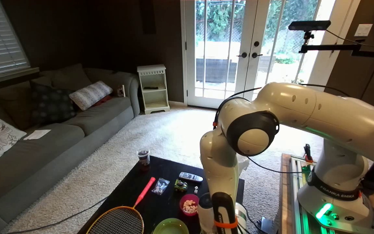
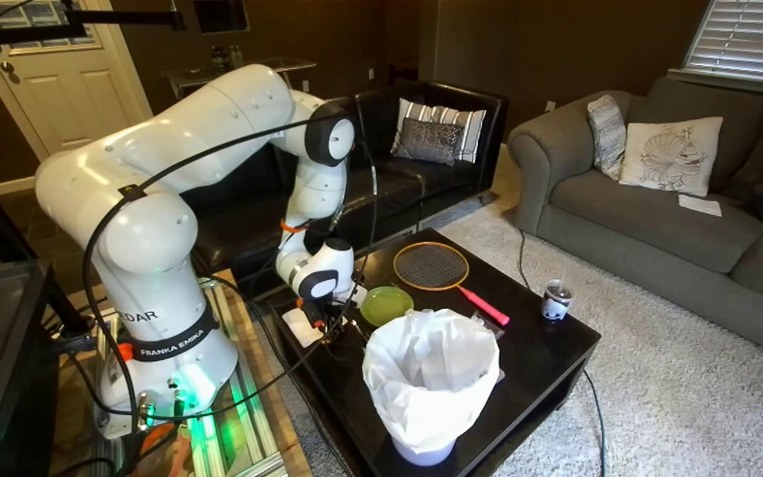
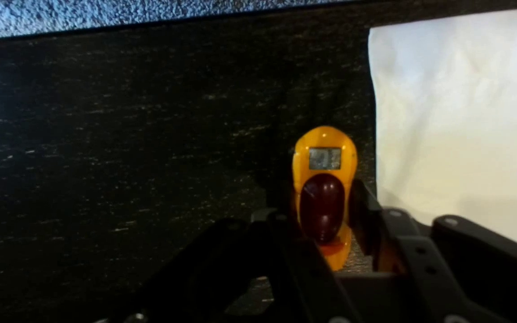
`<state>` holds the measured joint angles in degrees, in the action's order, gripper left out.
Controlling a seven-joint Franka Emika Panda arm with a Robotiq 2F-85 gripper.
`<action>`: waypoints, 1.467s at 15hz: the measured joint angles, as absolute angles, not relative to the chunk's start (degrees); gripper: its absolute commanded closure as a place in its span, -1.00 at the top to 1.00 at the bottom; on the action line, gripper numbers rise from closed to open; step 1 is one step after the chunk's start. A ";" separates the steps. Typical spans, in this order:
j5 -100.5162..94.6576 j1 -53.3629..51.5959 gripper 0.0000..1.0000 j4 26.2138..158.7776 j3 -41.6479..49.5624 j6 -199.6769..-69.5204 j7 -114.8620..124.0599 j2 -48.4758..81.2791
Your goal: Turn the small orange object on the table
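Observation:
The small orange object (image 3: 325,137) has a grey window and a dark red oval on its top; it shows in the wrist view. My gripper (image 3: 323,206) is shut on it, with one dark finger against each long side. The left finger hides part of its lower left side. It is over the black table (image 3: 128,112); I cannot tell if it touches the top. In an exterior view the gripper (image 2: 328,329) is low over the table (image 2: 540,364), and the object cannot be made out there. In an exterior view the gripper is below the edge of the picture.
White paper (image 3: 460,112) lies just right of the object. A green bowl (image 2: 387,305), a racket (image 2: 431,266) and a tall bag-lined white bin (image 2: 424,411) stand near the gripper. A pink bowl (image 1: 196,199), a remote (image 1: 191,176) and a cup (image 1: 143,157) are also on the table.

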<state>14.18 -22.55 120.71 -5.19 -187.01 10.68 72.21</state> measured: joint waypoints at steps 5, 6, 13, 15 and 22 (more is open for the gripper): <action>14.18 -22.55 -0.83 119.71 -5.19 -187.09 10.68 73.50; 14.18 -22.55 -0.83 119.45 -5.20 -187.11 10.68 73.71; 14.18 -22.53 0.29 118.03 -5.31 -187.44 10.68 74.97; 14.18 -22.52 0.57 117.84 -5.33 -187.44 10.68 75.14; 14.18 -22.52 1.00 118.00 -5.32 -190.56 10.76 74.25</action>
